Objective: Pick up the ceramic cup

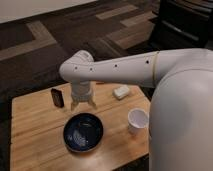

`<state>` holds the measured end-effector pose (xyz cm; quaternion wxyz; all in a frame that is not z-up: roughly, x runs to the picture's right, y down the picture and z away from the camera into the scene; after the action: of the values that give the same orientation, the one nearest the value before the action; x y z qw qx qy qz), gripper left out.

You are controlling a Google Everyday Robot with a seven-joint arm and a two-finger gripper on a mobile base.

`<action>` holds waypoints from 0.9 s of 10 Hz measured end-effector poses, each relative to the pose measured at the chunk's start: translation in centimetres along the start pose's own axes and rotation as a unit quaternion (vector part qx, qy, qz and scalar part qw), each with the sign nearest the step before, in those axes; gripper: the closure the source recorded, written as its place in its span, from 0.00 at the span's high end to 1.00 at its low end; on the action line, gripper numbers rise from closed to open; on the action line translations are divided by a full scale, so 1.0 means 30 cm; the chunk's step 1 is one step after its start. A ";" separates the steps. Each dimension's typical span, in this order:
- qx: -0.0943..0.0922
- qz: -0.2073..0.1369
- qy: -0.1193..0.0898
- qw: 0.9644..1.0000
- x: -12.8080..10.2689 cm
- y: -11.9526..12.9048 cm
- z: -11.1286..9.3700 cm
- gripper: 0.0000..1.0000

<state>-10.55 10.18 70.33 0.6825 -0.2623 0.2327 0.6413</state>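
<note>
The ceramic cup is small, plain white and round. It stands upright on the wooden table at the right, next to the robot's white body. My gripper hangs from the white arm over the table's middle, just behind the dark blue bowl. It is well to the left of the cup and holds nothing. Its fingers point down and stand apart.
A small dark upright object stands to the left of the gripper. A small flat whitish rectangular object lies behind the cup. The robot's large white body covers the table's right end. Dark carpet lies beyond the table.
</note>
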 end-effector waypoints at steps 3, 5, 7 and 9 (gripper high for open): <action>0.000 0.000 0.000 1.000 0.000 0.000 0.000 0.65; 0.000 0.001 0.000 1.000 0.000 -0.001 -0.001 0.65; 0.010 0.036 -0.016 0.999 -0.009 -0.072 -0.038 0.65; 0.010 0.072 -0.024 0.997 0.007 -0.145 -0.065 0.65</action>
<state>-6.17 8.89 69.00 0.6424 -0.2227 0.2413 0.6925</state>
